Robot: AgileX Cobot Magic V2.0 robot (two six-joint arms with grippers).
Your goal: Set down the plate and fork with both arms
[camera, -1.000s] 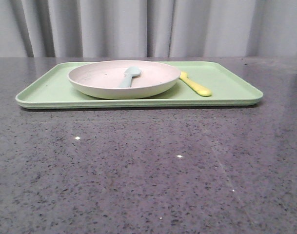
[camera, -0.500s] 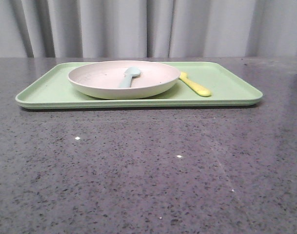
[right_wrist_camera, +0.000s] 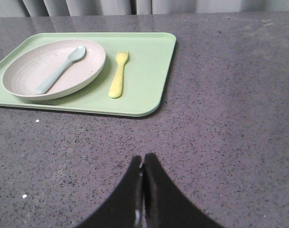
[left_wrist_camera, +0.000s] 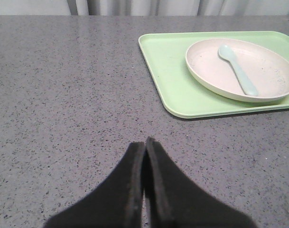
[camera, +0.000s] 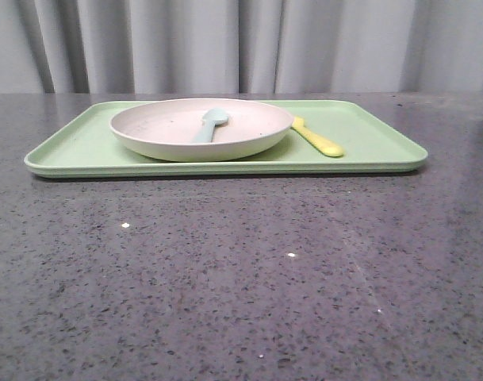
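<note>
The cream plate [camera: 170, 131] rests on the left half of the light-green tray [camera: 384, 147], with a pale blue spoon [camera: 212, 124] lying in it. Just right of the plate, the yellow fork [camera: 320, 140] lies flat on the tray. In the left wrist view the plate [left_wrist_camera: 267, 64] and tray [left_wrist_camera: 168, 71] sit well beyond my left gripper [left_wrist_camera: 144, 141], which is shut with nothing held. My right gripper [right_wrist_camera: 143, 156] is shut and empty too, over bare table short of the fork [right_wrist_camera: 118, 76] and plate [right_wrist_camera: 25, 78]. Neither gripper shows in the front view.
The speckled dark grey table [camera: 241, 278] stretches between the tray and the grippers. A grey curtain [camera: 241, 44] hangs behind the table's far edge. The spoon [right_wrist_camera: 61, 69] lies slanted across the plate.
</note>
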